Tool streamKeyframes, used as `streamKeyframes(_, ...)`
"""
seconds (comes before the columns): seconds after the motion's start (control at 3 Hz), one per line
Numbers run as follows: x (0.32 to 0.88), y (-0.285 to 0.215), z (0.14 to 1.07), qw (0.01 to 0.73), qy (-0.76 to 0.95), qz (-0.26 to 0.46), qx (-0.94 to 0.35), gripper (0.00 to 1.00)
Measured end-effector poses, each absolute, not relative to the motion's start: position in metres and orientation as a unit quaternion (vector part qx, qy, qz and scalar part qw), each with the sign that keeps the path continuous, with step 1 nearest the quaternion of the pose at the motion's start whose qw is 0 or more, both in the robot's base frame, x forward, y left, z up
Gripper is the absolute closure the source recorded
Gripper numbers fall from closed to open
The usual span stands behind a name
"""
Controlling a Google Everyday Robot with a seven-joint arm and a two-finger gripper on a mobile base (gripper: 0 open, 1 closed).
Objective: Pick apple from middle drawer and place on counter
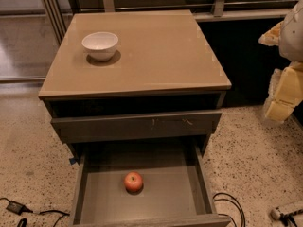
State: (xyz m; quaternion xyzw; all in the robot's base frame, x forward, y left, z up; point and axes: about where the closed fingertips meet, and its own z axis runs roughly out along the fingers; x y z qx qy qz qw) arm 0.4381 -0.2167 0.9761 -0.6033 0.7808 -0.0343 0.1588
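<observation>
Now the small round red apple (133, 181) lies mid-floor in the open grey-brown wooden middle drawer (166, 198). Our yellow-padded gripper (284, 97) hangs at the right, well apart; it is open. We should descend vertically, clear of the scratched grey drawer front (137, 126).

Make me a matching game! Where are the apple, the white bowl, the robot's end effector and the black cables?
Things:
1. apple
2. white bowl
3. end effector
4. black cables

Places:
A. on the counter
B. at the picture's right edge, off to the side of the counter
C. on the speckled floor
D. in the open middle drawer

Pairs: 1-D, 2-A, 3-B, 4-C
</observation>
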Motion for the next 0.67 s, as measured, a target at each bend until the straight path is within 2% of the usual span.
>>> streamKeyframes(0.67,0.4349,-0.2096,0.9687,0.162,0.779,-0.017,-0.605,0.00)
